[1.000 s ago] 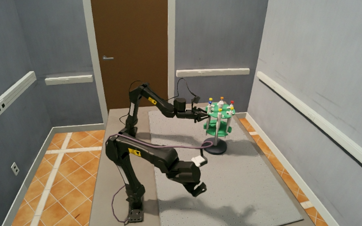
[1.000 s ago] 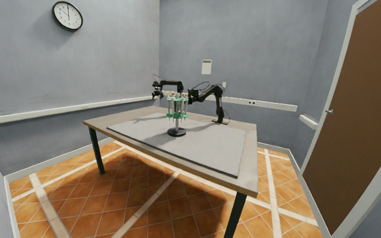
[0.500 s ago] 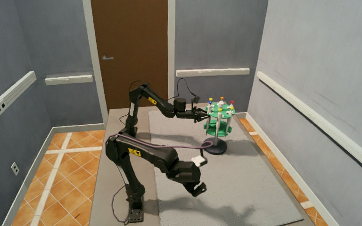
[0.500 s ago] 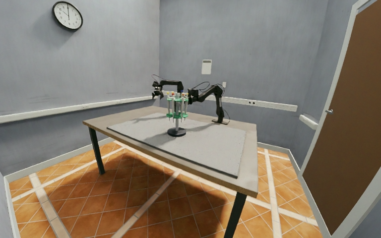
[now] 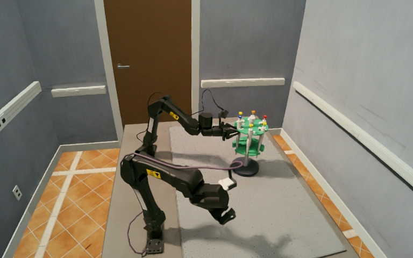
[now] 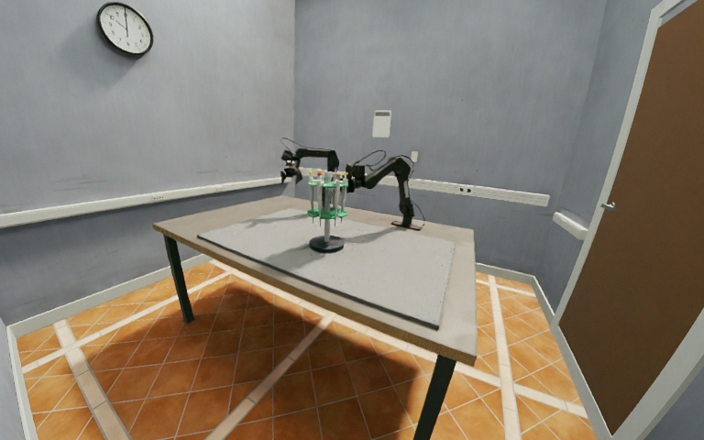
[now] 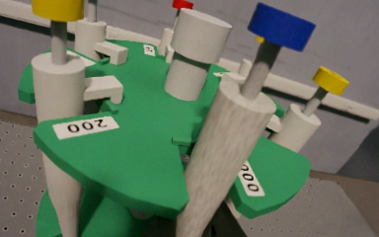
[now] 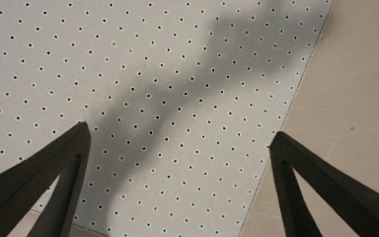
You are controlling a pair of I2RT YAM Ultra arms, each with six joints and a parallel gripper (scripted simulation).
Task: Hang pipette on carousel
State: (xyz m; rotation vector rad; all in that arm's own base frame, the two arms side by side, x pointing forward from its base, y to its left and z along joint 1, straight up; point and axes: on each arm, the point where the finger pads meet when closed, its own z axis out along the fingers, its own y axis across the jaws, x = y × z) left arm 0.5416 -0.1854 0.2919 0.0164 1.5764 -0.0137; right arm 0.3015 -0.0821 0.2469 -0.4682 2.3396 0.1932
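Looked to me like I was on the seating step. The carousel (image 5: 246,169) (image 6: 326,240) (image 7: 133,158) had flat, scalloped green plates on a dark round foot, top plate at centre frame in the wrist view. The right gripper (image 5: 226,214) (image 6: 291,177) (image 8: 185,134) was spread and idle; the left gripper (image 5: 237,130) (image 6: 350,179) (image 7: 191,196) was pinching the blue-button pipette (image 5: 239,123) (image 7: 227,123), a tapered, streaky off-white barrel leaning at the slot, lower centre. Its finger hook was hidden, button print unreadable. Next move, I'd say: confirm the partly hidden "000" label (image 7: 251,179) matched, check the hook, then release.
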